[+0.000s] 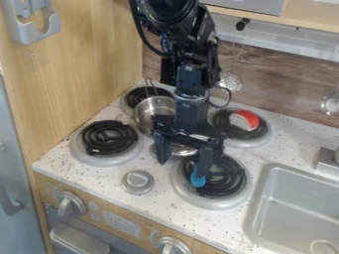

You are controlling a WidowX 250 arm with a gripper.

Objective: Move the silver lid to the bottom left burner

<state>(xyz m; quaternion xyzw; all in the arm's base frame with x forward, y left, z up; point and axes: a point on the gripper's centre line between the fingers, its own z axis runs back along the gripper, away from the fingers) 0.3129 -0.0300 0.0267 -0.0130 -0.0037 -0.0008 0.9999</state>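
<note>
My gripper (pixel 181 167) hangs low over the middle of the stove, its two fingers spread apart, one with a blue tip (pixel 197 179). Partly hidden beneath and behind it is a silver round object (pixel 180 150), which looks like the lid, lying between the burners. I cannot tell whether the fingers touch it. The bottom left burner (pixel 109 138), a black coil in a silver ring, has nothing on it.
A silver pot (pixel 153 110) stands behind the gripper's left side, by the back left burner (pixel 136 94). A red and white object (pixel 245 120) sits on the back right burner. At the front are the bottom right burner (pixel 225 179) and a silver disc (pixel 138 181); a sink (pixel 298 203) is at right.
</note>
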